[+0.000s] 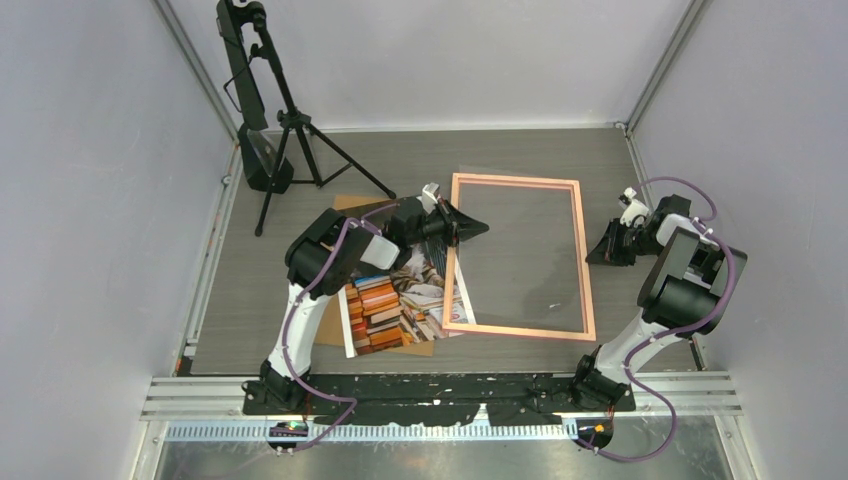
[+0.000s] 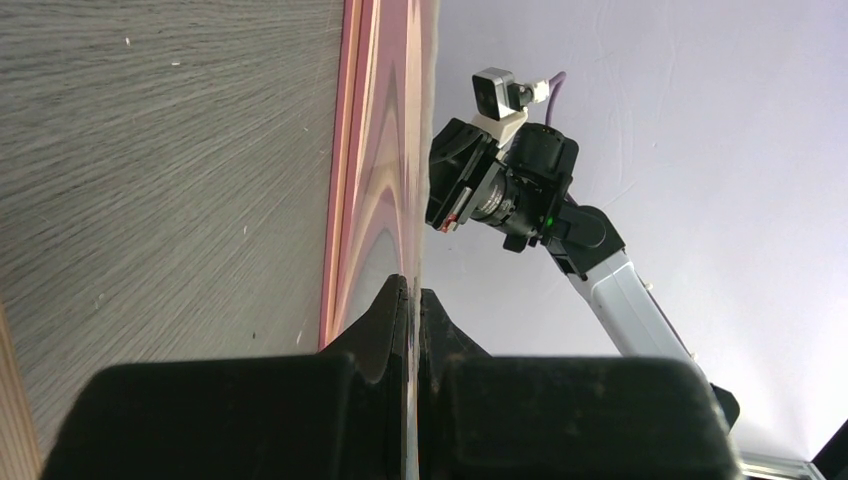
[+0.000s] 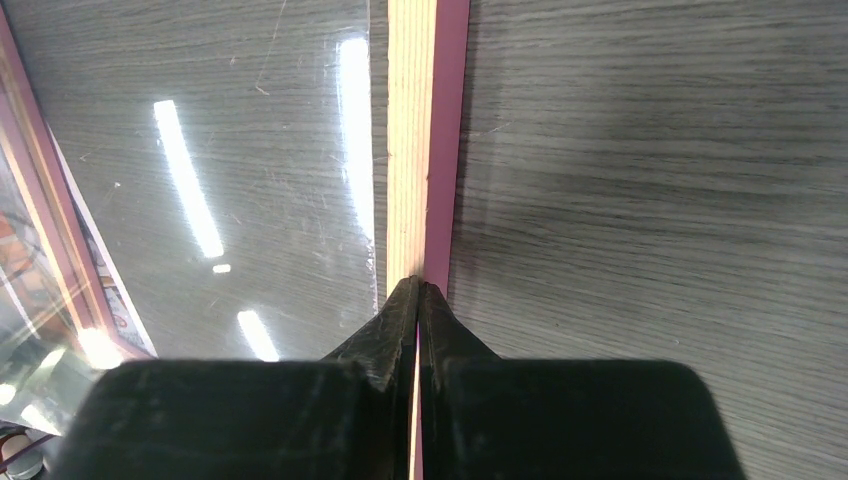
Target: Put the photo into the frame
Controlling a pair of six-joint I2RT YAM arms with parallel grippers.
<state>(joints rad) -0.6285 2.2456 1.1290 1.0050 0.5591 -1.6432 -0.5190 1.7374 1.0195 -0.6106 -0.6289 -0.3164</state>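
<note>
At the far left a black tripod stand (image 1: 283,120) is standing on the grey wood-grain table (image 1: 250,290). Next along, the large glossy photo (image 1: 385,305) of stacked colourful books is lying face up on a plain brown backing board (image 1: 330,325). My left arm is partly covering it, and its right edge is lying under the near-left corner of the thin salmon-pink rectangular frame (image 1: 520,331). I am holding my left gripper (image 1: 478,228) on its side, fingers closed on the edge of a thin clear pane, reaching across the frame's left rail. The frame is lying flat with the pane (image 3: 250,150) held up over it. My right gripper (image 1: 603,250) is pointing its closed fingers at the frame's right rail; I cannot tell whether they are touching it
</note>
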